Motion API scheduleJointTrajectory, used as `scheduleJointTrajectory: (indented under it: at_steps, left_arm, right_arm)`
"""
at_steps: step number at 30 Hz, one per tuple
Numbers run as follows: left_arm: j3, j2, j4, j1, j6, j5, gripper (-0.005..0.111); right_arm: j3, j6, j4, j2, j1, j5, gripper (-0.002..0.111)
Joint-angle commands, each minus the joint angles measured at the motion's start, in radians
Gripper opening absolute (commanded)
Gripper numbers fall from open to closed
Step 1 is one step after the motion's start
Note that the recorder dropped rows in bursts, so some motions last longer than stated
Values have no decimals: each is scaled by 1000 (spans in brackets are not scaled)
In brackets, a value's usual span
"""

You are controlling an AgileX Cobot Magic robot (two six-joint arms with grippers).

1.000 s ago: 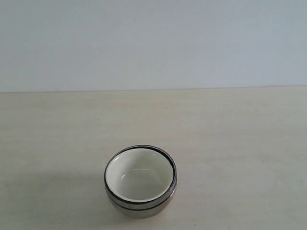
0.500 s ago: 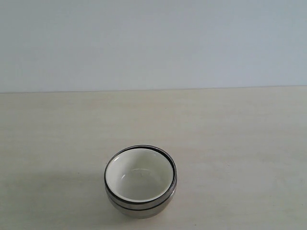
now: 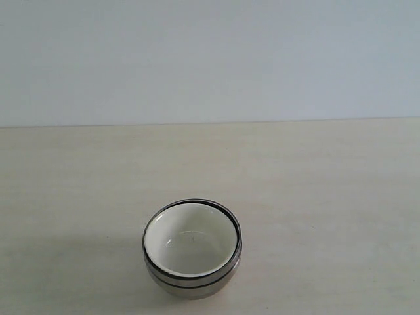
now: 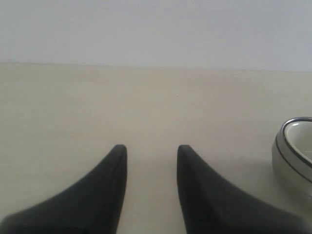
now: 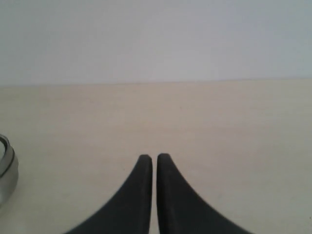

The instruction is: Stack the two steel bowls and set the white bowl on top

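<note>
- Change since the earlier frames: none; over the last second the bowl stack has kept the same place on the table [image 3: 328, 197], and no arm has come into the exterior view.
- Containers: the two steel bowls [image 3: 193, 286] sit nested one inside the other, upright, near the front edge of the table and a little left of centre in the exterior view.
- Contents: the white bowl [image 3: 190, 246] rests inside the upper steel bowl, its rim just within the steel rim; its glossy interior shows only reflections.
- Left gripper [image 4: 148, 148]: fingers spread, with bare table between them; the stack lies off to one side, apart from the fingers.
- Right gripper [image 5: 154, 157]: fingertips pressed almost together, only a thin slit between them; the steel side of the stack shows at the frame's edge, well apart.
- Surroundings: a plain pale wall [image 3: 210, 59] rises behind the table.
</note>
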Motion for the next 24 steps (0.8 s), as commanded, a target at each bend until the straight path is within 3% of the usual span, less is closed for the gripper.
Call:
scheduleJointTrajectory:
  at_steps: [1,24]
  left_arm:
    - [4,-2,4,2,-8,1,33]
    - [4,-2,4,2,-8,1,33]
  right_arm:
    - [5,2,-26,-5,-3,89,0]
    - [5,6,-23,-5,0,97,0]
